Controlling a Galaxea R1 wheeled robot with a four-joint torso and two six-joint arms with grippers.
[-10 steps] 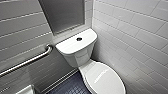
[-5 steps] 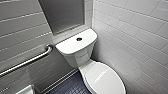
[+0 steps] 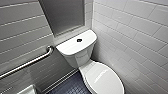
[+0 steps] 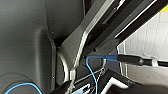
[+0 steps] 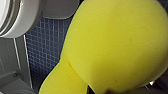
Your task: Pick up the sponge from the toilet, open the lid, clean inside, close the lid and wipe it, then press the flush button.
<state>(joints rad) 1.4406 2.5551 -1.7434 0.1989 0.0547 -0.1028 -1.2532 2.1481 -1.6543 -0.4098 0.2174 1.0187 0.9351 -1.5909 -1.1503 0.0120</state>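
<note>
The white toilet [image 3: 81, 58] stands in a tiled corner, low in the head view. Its lid [image 3: 105, 77] is down over the bowl. The small dark flush button [image 3: 79, 40] sits in the middle of the flat tank top. In the right wrist view the yellow sponge [image 5: 117, 45] looms large and is pinched at its near end, where my right gripper [image 5: 98, 90] is shut on it. The sponge hangs over the floor, beside the rounded white edge of the toilet [image 5: 17, 17]. The left wrist view faces my own dark frame and a blue cable, with nothing held.
A metal grab bar [image 3: 27, 63] runs along the grey tiled wall left of the tank. White tiles [image 3: 135, 37] cover the wall close to the toilet's right. Dark blue mosaic floor [image 3: 71, 86] lies in front, and a white object [image 3: 26, 90] sits at the lower left.
</note>
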